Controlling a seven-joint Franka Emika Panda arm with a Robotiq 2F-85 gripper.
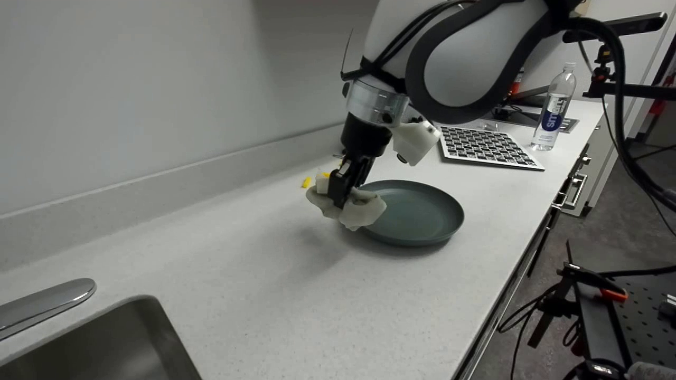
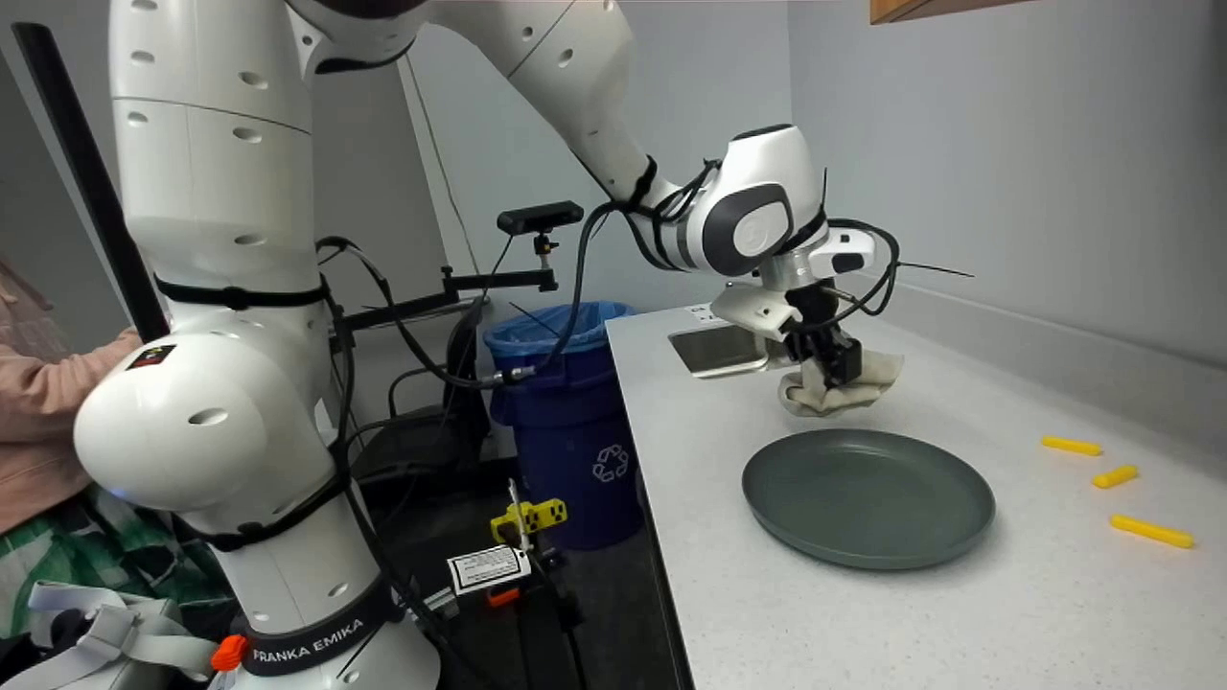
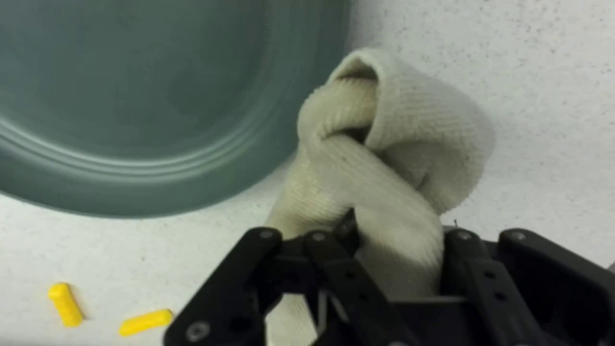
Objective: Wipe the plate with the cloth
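A dark green round plate [image 1: 417, 214] lies on the white counter; it also shows in an exterior view [image 2: 868, 498] and in the wrist view [image 3: 144, 96]. My gripper [image 1: 342, 192] is shut on a bunched cream cloth [image 1: 364, 211], which hangs out on both sides of the fingers. The gripper [image 2: 836, 364] and the cloth [image 2: 800, 395] are beside the plate's edge on the sink side, and a shadow below suggests the cloth is above the counter. In the wrist view the cloth [image 3: 408, 129] fills the jaws [image 3: 396, 250] and overlaps the plate's rim; the fingertips are mostly hidden.
Several yellow pieces [image 2: 1115, 476] lie between the plate and the wall. A sink [image 1: 153, 332] with a faucet [image 1: 47, 303] is set into the counter. A checkered board [image 1: 483, 145] and a water bottle [image 1: 552, 113] stand beyond the plate.
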